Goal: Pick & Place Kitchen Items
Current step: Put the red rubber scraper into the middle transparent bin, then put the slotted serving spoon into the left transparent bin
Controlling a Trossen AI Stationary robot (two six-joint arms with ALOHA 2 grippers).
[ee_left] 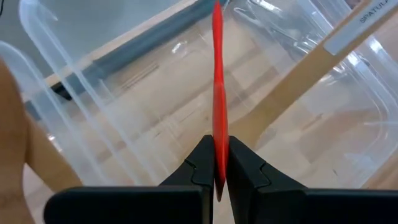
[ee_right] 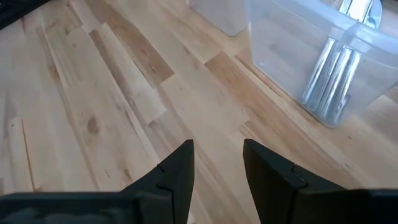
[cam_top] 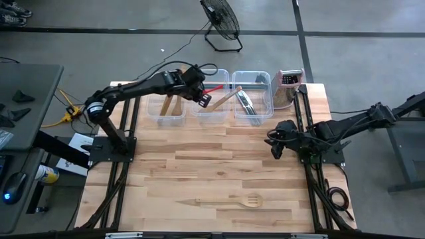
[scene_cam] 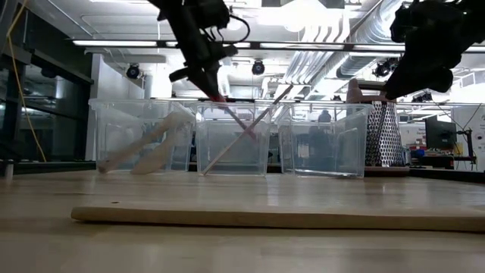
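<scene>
**A:** What is in the containers?

**B:** Three clear plastic tubs stand in a row at the table's far edge. Take the middle tub as the landmark. It holds a pale wooden spatula leaning diagonally, and the red spatula reaches into it. The tub to its left holds flat, pale wooden utensils. The tub to its right holds shiny silver metal tongs.

**A:** And the arms?

**B:** The left gripper hangs over the middle tub, its dark fingers pinched tight on the thin red spatula, seen edge-on. The right gripper hovers well to the right of the middle tub and nearer the front, above bare butcher-block wood, jaws partly apart and holding nothing.

**A:** Anything else?

**B:** A slotted wooden spoon lies flat, far in front of the middle tub. An upright metal box grater stands past the right tub.

**A:** Any writing?

**B:** A label on the wooden spatula's handle begins "SPATULA".
</scene>
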